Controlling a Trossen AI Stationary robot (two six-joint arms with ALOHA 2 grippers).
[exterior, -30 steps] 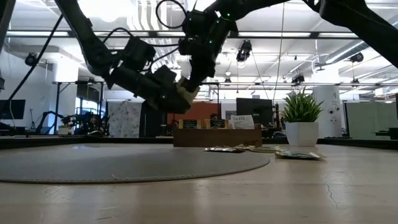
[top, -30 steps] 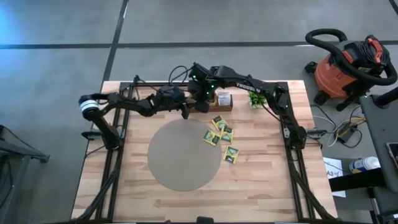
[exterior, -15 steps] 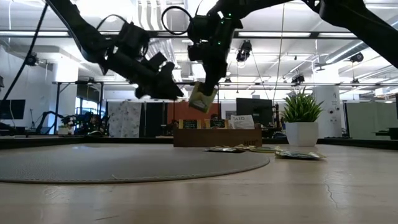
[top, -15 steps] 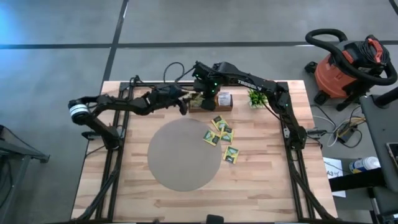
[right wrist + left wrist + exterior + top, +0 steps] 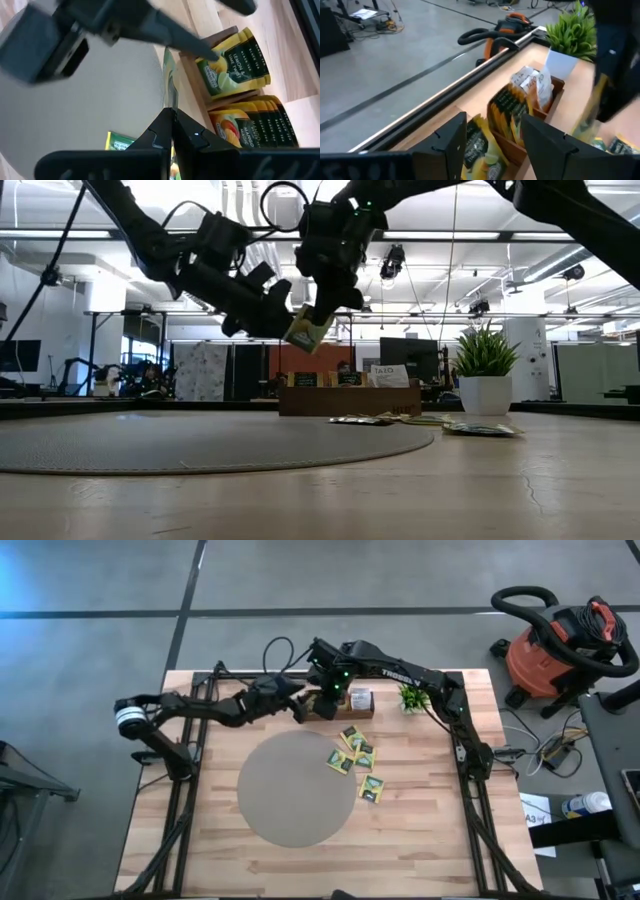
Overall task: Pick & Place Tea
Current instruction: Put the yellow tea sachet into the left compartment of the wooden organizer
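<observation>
**Ana:** Trouble looks likeliest right at the brown three-compartment wooden tray [image 5: 343,703]. The right gripper [image 5: 318,317] is pinched fully shut on 1 small flat yellow-green paper tea sachet [image 5: 307,330], which hangs tilted from its tips, above the surface and just short of the tray.

**Ben:** And the left gripper [image 5: 492,142]?

**Ana:** Partly open, holding nothing, close beside the right one. Its dark fingers [image 5: 262,298] reach almost to the hanging sachet, so a small drift could knock the sachet askew or bump the 2 arms together.

**Ben:** Anything else?

**Ana:** The pinch catches only 1 edge of the paper. It might twist or slip out, I'd guess. The tray compartments just beyond the left gripper already stand packed with upright sachets [image 5: 507,107], so a tilted one may snag on the rim. 4 loose sachets [image 5: 357,760] lie on the surface, well to the side of both grippers.
</observation>
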